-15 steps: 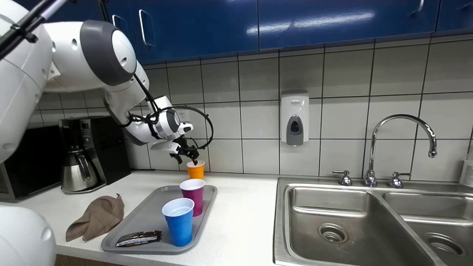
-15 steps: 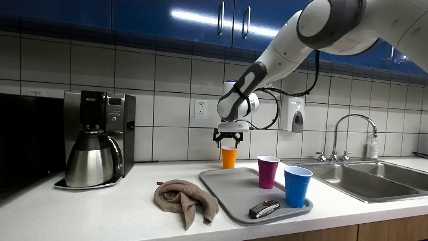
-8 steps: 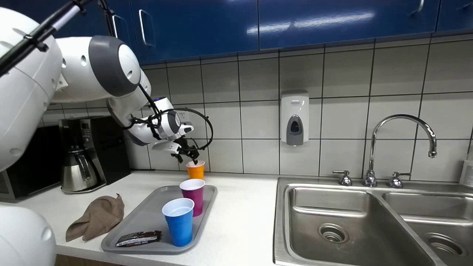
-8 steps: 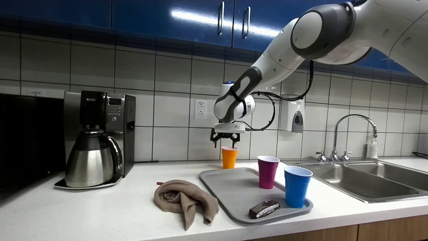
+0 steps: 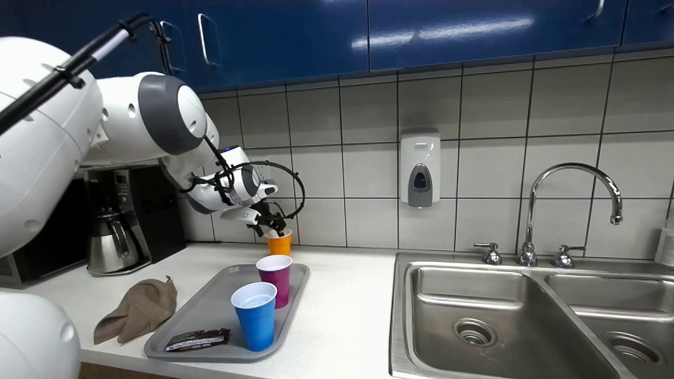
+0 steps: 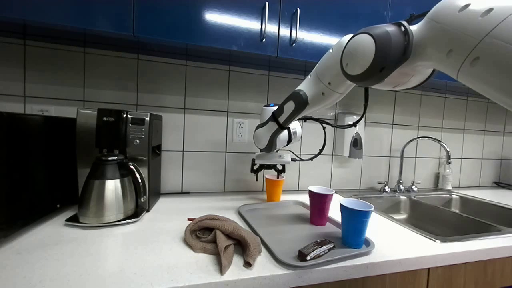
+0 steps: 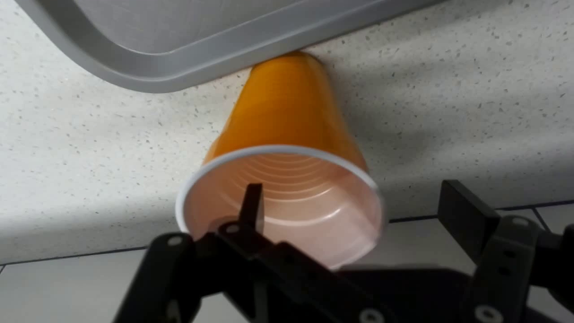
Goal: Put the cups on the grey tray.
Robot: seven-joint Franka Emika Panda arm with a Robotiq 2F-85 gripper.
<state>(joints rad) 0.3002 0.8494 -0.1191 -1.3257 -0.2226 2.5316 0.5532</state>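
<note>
One packet (image 6: 316, 250) on tray (image 6: 276, 224), cloth (image 6: 224, 237) beside

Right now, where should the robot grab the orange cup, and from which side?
Likely by the rim of the orange cup, coming down from above, with one finger inside and the other outside. The cup stands upright, wide and open at the top, and its rim looks thin enough to pinch. The open gripper points down near it.
</note>
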